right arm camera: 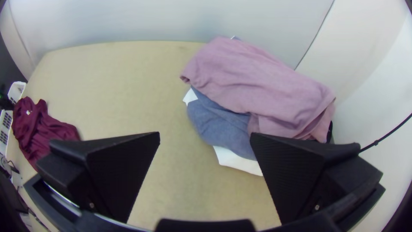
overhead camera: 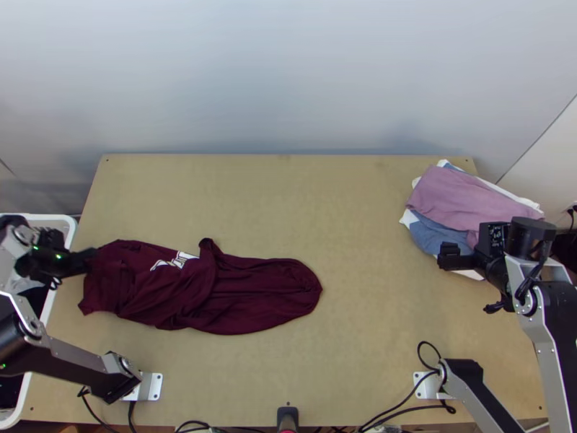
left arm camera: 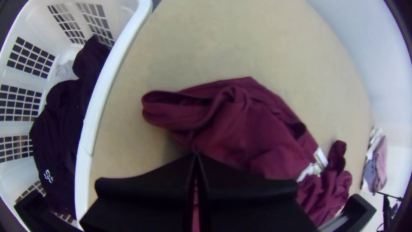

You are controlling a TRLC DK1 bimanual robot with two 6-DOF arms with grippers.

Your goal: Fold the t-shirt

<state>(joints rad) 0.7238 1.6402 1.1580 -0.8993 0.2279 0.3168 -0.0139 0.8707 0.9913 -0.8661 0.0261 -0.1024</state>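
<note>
A maroon T-shirt (overhead camera: 252, 292), softly rumpled into a long, rounded shape, lay on the wooden table's (overhead camera: 360, 216) near left; the left gripper (overhead camera: 92, 255) was closed at its left end, any pinch unclear; the right gripper (overhead camera: 447, 257) gaped by a mauve-topped cloth pile (overhead camera: 458, 202), far right.

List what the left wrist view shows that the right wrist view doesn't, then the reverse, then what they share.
Left wrist view: dark clothes inside the basket; the left gripper, fingers together.
Right wrist view: the right gripper, fingers spread apart; a thin wall seam.
Both: the maroon t-shirt, the basket, the table and the clothes pile.
</note>
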